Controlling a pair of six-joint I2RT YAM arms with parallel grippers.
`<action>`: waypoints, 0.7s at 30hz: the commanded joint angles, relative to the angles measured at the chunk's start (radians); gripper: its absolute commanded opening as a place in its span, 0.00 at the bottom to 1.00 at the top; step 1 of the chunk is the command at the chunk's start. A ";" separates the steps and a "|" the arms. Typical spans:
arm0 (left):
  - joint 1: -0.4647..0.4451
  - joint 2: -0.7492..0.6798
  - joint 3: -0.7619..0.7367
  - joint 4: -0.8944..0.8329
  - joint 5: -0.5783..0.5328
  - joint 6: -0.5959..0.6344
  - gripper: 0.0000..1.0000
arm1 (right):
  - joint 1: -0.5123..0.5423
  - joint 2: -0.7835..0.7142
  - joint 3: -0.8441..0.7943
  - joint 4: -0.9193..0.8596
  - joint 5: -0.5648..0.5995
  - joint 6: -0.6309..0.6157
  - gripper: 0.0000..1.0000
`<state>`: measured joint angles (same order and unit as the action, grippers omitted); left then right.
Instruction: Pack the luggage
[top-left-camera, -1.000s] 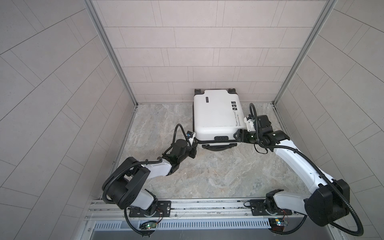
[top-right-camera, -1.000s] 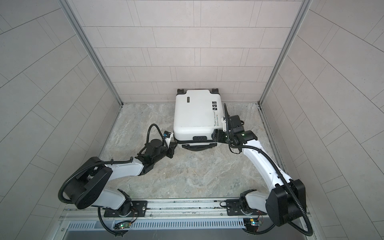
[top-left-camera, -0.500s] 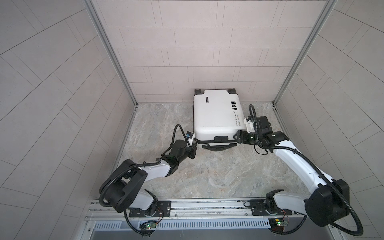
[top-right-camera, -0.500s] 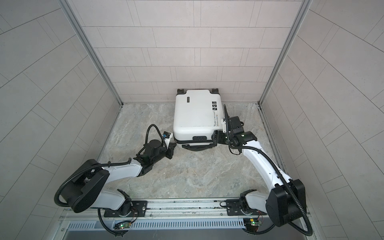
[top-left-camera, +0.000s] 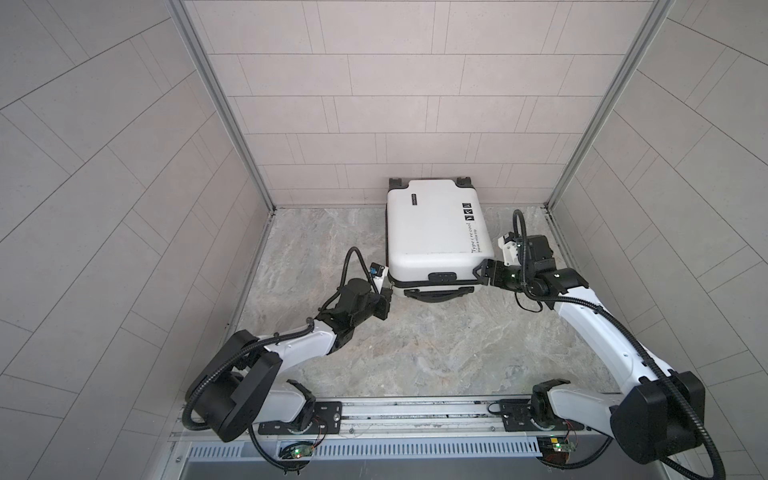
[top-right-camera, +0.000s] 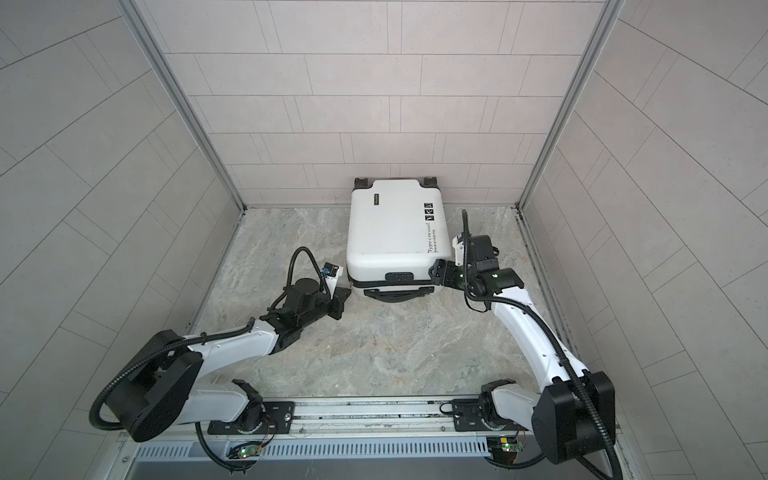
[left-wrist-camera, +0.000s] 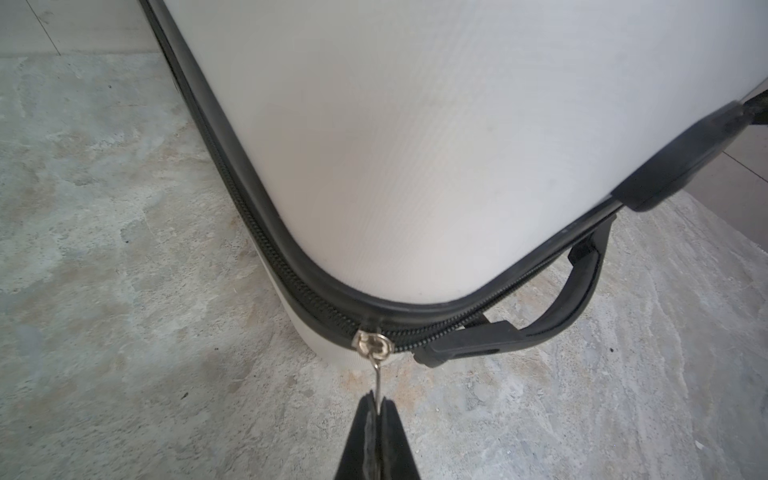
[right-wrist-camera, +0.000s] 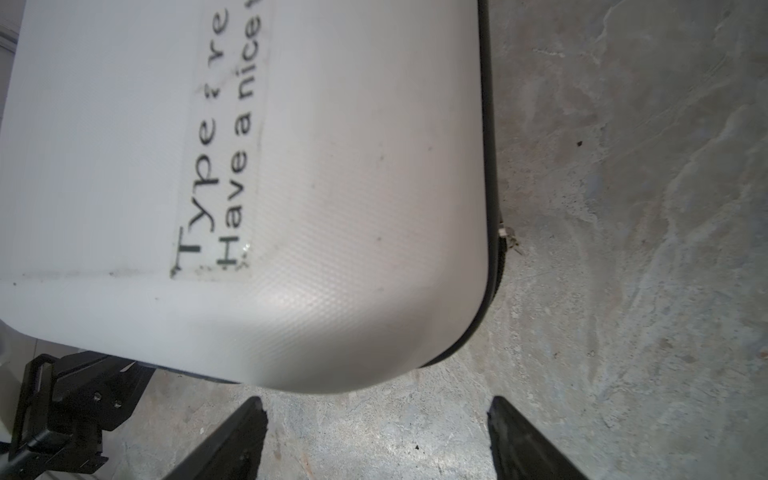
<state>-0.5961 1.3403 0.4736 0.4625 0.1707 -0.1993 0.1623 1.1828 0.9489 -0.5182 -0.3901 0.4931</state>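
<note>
Left wrist view shows the left end effector (left-wrist-camera: 379, 409) with its two black fingers pressed together on the thin metal zipper pull (left-wrist-camera: 378, 380). The pull hangs from a silver slider (left-wrist-camera: 371, 343) on the black zipper band (left-wrist-camera: 249, 199), at a rounded near corner of the luggage (left-wrist-camera: 415, 145). Just beside the slider, the black handle (left-wrist-camera: 577, 291) arches off the luggage's near side.

In both top views the white luggage (top-left-camera: 432, 232) (top-right-camera: 395, 232) lies flat, lid up, on the marbled surface (top-left-camera: 415, 353). Its far end, with the black wheels (top-left-camera: 397, 182), is at the foot of the back wall (top-left-camera: 415, 124), and the handle end faces the robot's base. The left end effector (top-left-camera: 386, 286) reaches the near left corner.

The right end effector (right-wrist-camera: 376, 409) is open in the right wrist view, its fingers spread wide with only bare surface between them. It sits just short of the other near corner of the luggage, the one next to the black lettering (right-wrist-camera: 216, 166). In a top view it (top-left-camera: 478, 272) is right at that corner, but whether it touches the shell cannot be told.
</note>
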 joint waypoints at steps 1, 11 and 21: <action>-0.011 -0.030 0.033 -0.072 0.062 -0.004 0.00 | -0.004 -0.001 -0.024 0.065 -0.056 0.043 0.86; -0.069 -0.040 0.078 -0.123 0.101 0.005 0.00 | -0.004 0.008 -0.078 0.153 -0.108 0.104 0.85; -0.131 -0.009 0.123 -0.125 0.076 -0.001 0.00 | 0.011 0.017 -0.091 0.169 -0.109 0.115 0.84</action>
<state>-0.7082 1.3304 0.5571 0.3218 0.2115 -0.2089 0.1699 1.1957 0.8608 -0.3775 -0.5011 0.5938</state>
